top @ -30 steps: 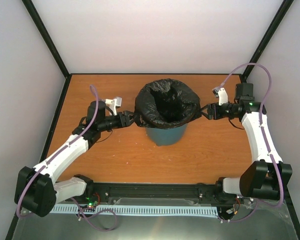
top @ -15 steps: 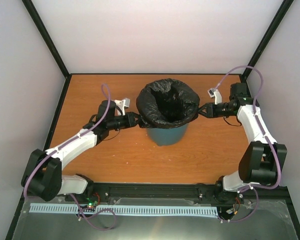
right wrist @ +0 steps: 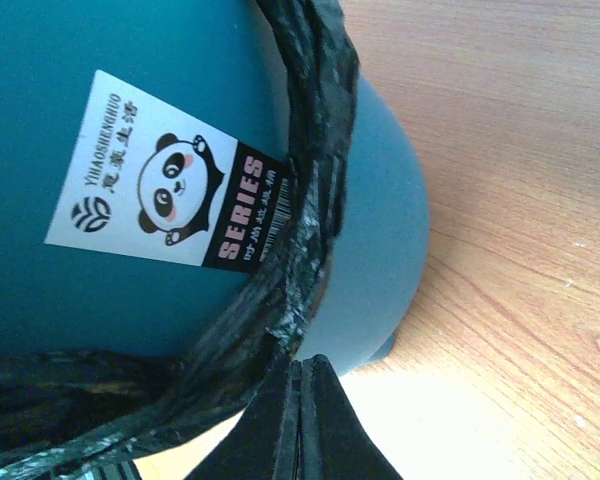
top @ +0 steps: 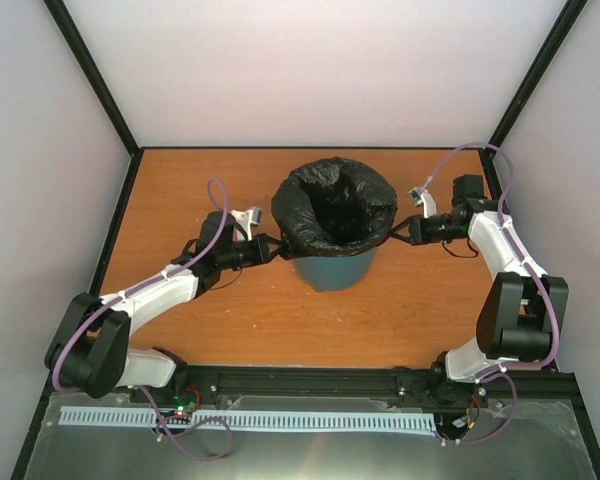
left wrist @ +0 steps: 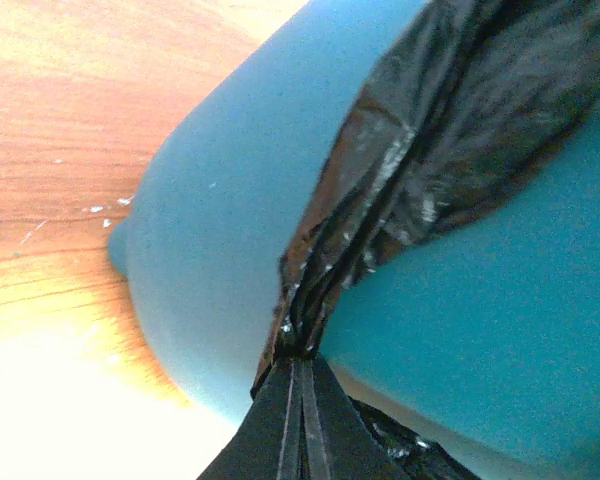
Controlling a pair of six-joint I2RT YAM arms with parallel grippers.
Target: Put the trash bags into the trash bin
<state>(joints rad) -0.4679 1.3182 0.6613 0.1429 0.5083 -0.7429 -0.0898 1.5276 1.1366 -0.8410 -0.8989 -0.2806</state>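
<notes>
I have both arms stretched forward over the table (top: pixel 280 325) with the wrists turned inward, so each gripper points at the trash bin (top: pixel 330 270) standing mid-table. The trash bag (top: pixel 335 205) lines the bin, its black film folded out over the rim. My left gripper (top: pixel 271 247) sits low against the bin's left wall, fingers clenched on a drawn-out fold of the bag's skirt, while my right gripper (top: pixel 404 230) reaches in angled downward from the opposite side, fingers pinched together on a bunched strand of film just beside the panda label (right wrist: pixel 170 190).
</notes>
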